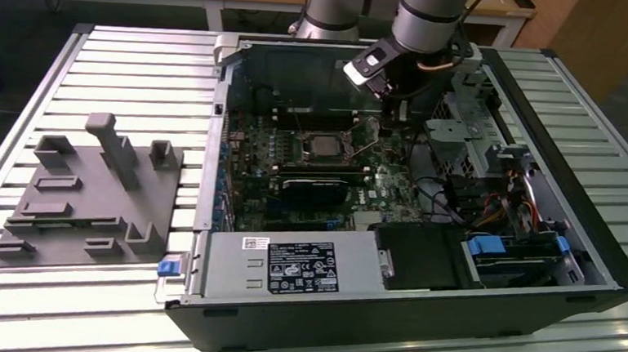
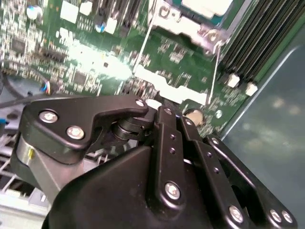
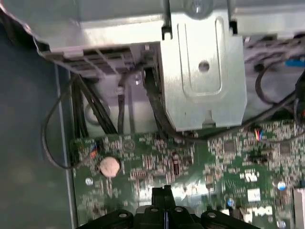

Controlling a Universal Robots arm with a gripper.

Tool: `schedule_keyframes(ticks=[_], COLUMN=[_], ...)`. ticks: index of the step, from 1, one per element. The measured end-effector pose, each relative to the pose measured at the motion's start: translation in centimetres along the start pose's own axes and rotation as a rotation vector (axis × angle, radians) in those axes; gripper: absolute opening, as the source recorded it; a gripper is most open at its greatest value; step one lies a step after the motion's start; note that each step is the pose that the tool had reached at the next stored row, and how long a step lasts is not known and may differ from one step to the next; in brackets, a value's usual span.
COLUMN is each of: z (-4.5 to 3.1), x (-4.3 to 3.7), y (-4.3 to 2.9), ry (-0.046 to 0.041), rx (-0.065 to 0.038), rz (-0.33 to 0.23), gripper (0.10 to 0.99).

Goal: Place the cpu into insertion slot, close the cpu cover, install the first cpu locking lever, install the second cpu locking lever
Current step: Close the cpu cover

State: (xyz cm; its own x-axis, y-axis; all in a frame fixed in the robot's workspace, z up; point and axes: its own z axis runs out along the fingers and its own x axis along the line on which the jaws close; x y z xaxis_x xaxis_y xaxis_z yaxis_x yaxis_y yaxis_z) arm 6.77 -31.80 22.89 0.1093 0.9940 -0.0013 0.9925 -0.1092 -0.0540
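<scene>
Inside the open computer case, the insertion slot (image 1: 321,146) is a small metal-rimmed square on the green motherboard (image 1: 395,189). In the second wrist view the cpu (image 2: 205,5) shows its pale face beside the open silvery cpu cover (image 2: 181,25). Two thin wire locking levers (image 2: 217,62) run alongside that frame. My gripper (image 1: 402,114) hangs over the board behind the slot, toward the exterior view's right. Its black fingertips (image 3: 161,195) press together with nothing between them.
Long black memory slots (image 2: 257,43) lie beside the socket. A silver metal bracket (image 3: 202,71) and black cables (image 3: 90,109) rise ahead of the gripper, with a coin battery (image 3: 109,166) on the board. A grey power supply (image 1: 286,264) and grey fixture tray (image 1: 83,203) sit nearer the front.
</scene>
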Motion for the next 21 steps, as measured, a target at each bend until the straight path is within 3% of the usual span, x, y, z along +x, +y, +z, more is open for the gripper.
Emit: schedule_keyframes(ticks=[1, 4, 13, 21], z=[0.0, 0.0, -0.36, -0.58], x=[0.0, -0.02, 0.0, -0.03], y=[0.04, -0.11, -0.91, -2.1], ry=[-0.0026, -0.0027, -0.0011, 0.0012], rx=[0.023, 0.022, 0.01, -0.011], rz=[0.0, 0.0, 0.0, 0.0], gripper=[0.106, 0.106, 0.106, 0.106])
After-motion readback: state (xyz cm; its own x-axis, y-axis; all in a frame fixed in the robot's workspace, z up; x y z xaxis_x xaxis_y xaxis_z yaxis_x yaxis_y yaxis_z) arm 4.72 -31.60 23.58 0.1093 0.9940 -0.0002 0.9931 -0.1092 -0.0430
